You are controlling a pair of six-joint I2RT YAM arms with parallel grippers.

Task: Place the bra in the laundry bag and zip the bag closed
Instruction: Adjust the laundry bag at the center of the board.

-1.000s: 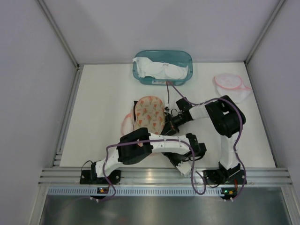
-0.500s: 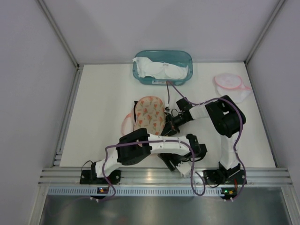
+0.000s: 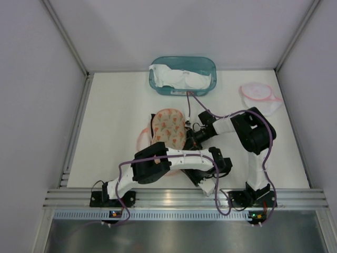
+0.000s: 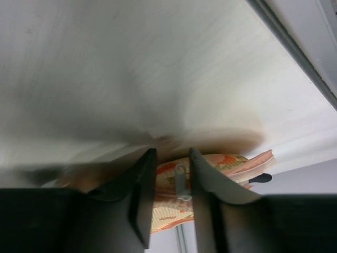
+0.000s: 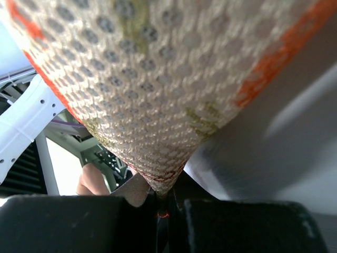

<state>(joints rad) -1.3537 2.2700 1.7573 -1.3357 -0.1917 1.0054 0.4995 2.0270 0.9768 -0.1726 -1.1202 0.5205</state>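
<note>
The laundry bag (image 3: 167,126), mesh with an orange print, lies mid-table. My right gripper (image 3: 187,138) is shut on its near right edge, and the right wrist view shows the mesh (image 5: 158,79) pinched to a point between that gripper's (image 5: 164,197) jaws. My left gripper (image 3: 194,173) sits low, just in front of the bag. In the left wrist view its jaws (image 4: 172,153) stand a little apart, with the grey zipper pull (image 4: 180,182) between the fingers, close to the right one. The bra is hidden; I cannot tell whether it is inside the bag.
A teal bin (image 3: 208,63) with white padded garments stands at the back. A white mesh bag with pink trim (image 3: 260,97) lies at the back right. A pink rim (image 3: 141,138) peeks out left of the printed bag. The left arm crosses in front of it; the right arm reaches in from the right.
The left jaws were shut a second ago, spread wide, and now stand narrower around the zipper pull. The left wrist shifted slightly toward the bag. The right arm has not moved.
</note>
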